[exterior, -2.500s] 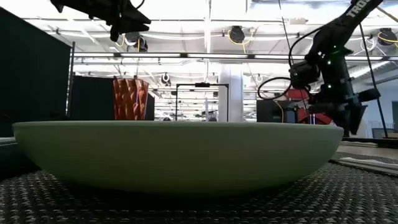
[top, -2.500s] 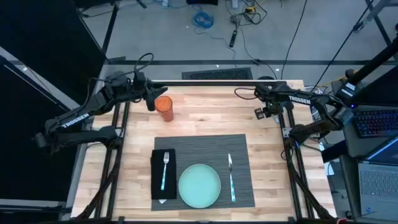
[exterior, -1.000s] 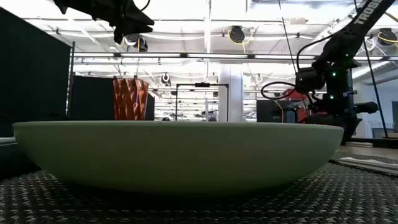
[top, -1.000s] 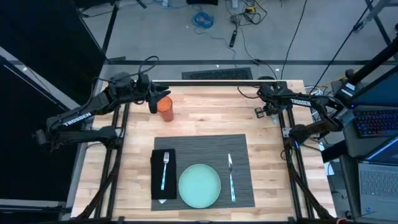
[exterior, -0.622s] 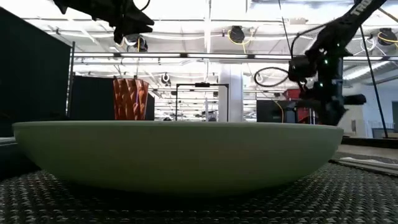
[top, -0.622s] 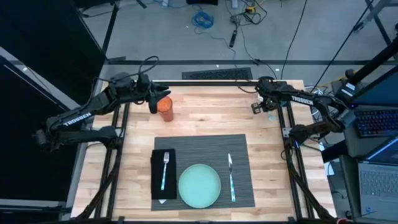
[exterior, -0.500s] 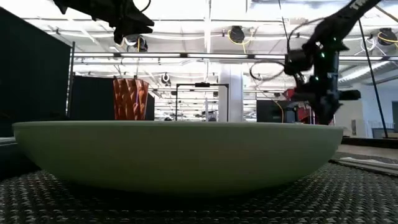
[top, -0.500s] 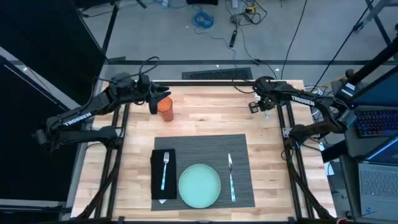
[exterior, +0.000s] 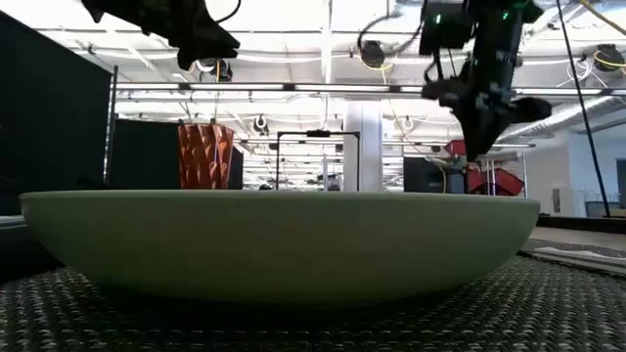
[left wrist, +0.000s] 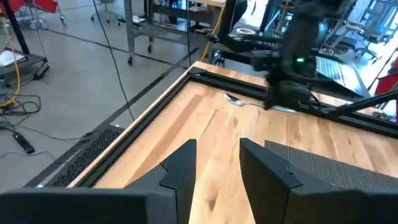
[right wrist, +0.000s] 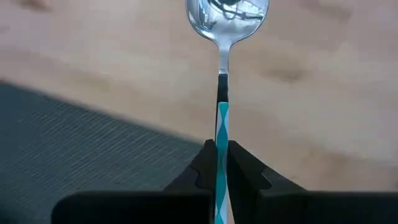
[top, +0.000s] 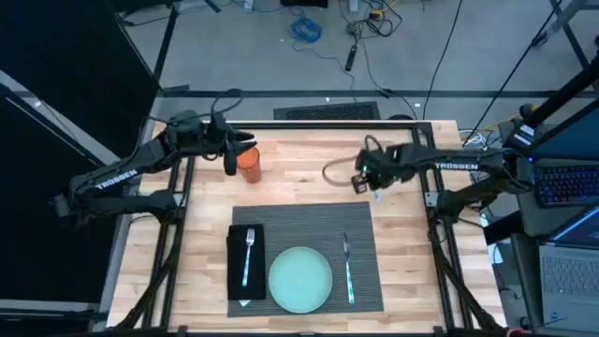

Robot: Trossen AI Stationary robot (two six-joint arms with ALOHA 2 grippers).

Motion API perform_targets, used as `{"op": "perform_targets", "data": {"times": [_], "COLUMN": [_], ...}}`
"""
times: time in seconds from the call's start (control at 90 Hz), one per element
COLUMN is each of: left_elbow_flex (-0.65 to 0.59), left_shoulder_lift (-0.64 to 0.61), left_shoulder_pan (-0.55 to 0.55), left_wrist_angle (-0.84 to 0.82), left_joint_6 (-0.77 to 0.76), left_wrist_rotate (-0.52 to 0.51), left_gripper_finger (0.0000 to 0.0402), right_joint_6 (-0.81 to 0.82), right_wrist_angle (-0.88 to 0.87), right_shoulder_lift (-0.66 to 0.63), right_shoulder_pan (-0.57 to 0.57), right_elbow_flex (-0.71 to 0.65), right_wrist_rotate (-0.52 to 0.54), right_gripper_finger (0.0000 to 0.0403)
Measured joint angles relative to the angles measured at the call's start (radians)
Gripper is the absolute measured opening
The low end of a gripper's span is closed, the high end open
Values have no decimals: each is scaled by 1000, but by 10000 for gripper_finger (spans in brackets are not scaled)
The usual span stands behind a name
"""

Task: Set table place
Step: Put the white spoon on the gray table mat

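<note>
**While the spoon travels: place setting, one item outstanding**

Item 1. Right gripper, above the bare wood just beyond the far right corner of the placemat. Fingers clenched on the teal-striped handle of a spoon, bowl pointing forward past the fingertips. Held by the handle end, probably so the bowl leads and the piece can be laid down lengthwise. Raised off the table in the low view.

Item 2. Left gripper, at the far left of the table, just beside an orange ribbed cup. Fingers spread apart and empty in the wrist view. Judged to be waiting near the cup, the likely next piece for that arm.

Item 3. Placemat, dark grey and ribbed, lying at the near middle of the table. It carries:
- pale teal plate, centred toward the near edge;
- black napkin left of the plate, with a fork lying on it;
- knife right of the plate, parallel to the mat's side.

Item 4. Vacancy. A bare strip of mat lies to the right of the knife; judged to be the spoon's intended berth, which would explain the right arm's approach from that corner.
</note>
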Motion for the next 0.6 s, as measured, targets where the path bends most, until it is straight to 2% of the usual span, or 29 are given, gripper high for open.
{"op": "perform_targets", "data": {"times": [0.344, 0.456, 0.6], "left_elbow_flex": [0, 0, 0], "left_shoulder_lift": [0, 0, 0], "left_shoulder_pan": [0, 0, 0], "left_wrist_angle": [6, 7, 12], "left_joint_6": [74, 76, 76], "left_wrist_rotate": [0, 0, 0], "left_gripper_finger": [105, 105, 105], "right_joint_6": [708, 882, 992], "right_wrist_angle": [56, 159, 250], "right_shoulder_lift": [88, 155, 260], "right_shoulder_pan": [522, 635, 709], "right_elbow_flex": [0, 0, 24], "right_wrist_rotate": [7, 7, -2], "right_gripper_finger": [0, 0, 0]}}
